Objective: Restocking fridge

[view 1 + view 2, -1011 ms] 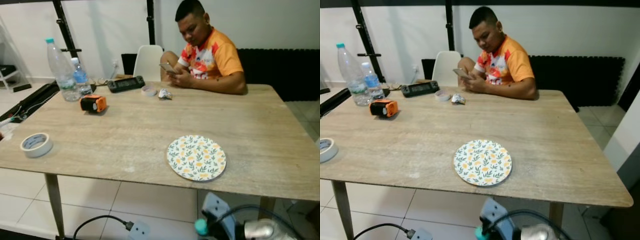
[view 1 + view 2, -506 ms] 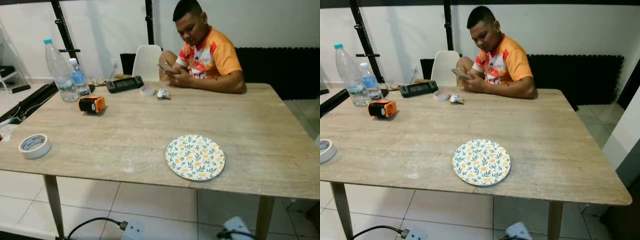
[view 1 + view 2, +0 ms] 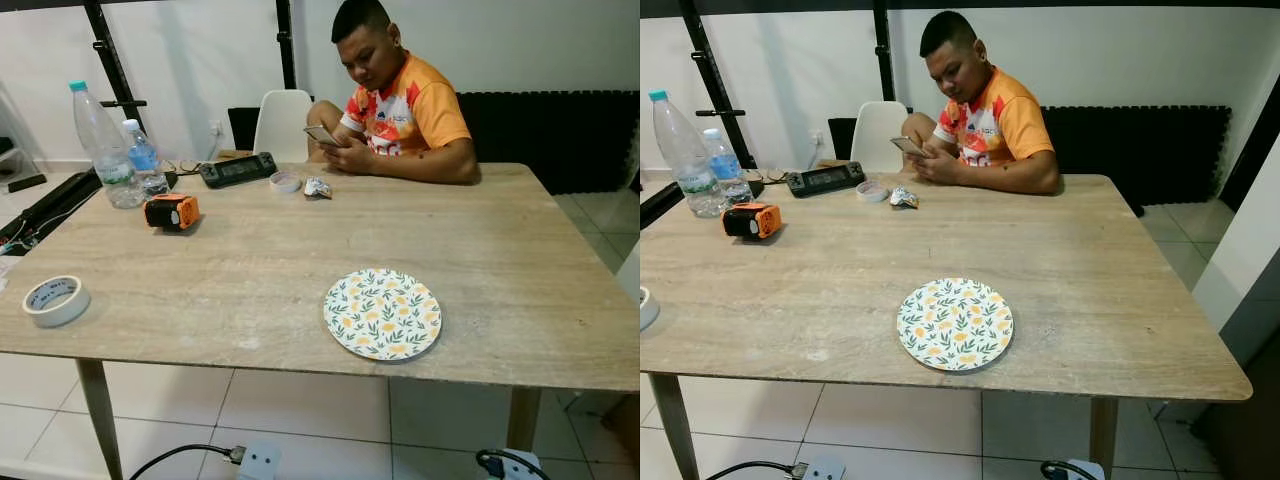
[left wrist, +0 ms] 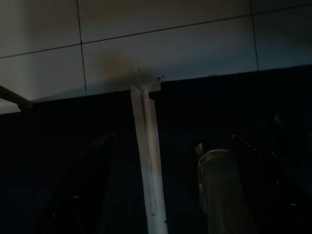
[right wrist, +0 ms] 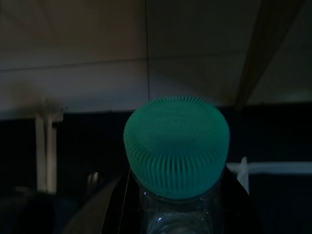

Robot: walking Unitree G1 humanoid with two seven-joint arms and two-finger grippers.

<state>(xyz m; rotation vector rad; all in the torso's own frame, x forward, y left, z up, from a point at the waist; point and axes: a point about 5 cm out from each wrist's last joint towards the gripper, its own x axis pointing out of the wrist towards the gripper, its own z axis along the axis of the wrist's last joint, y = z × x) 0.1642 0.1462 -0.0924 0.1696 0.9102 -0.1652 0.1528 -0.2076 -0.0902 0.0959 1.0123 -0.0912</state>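
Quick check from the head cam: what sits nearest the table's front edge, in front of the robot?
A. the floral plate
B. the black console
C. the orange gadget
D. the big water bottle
A: the floral plate lies close to the front edge of the table; the other three things sit far back on the left.

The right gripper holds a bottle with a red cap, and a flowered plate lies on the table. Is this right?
Not quite. The cap is green, not red; the right wrist view shows it on the bottle in the right gripper. The flowered plate does lie on the table.
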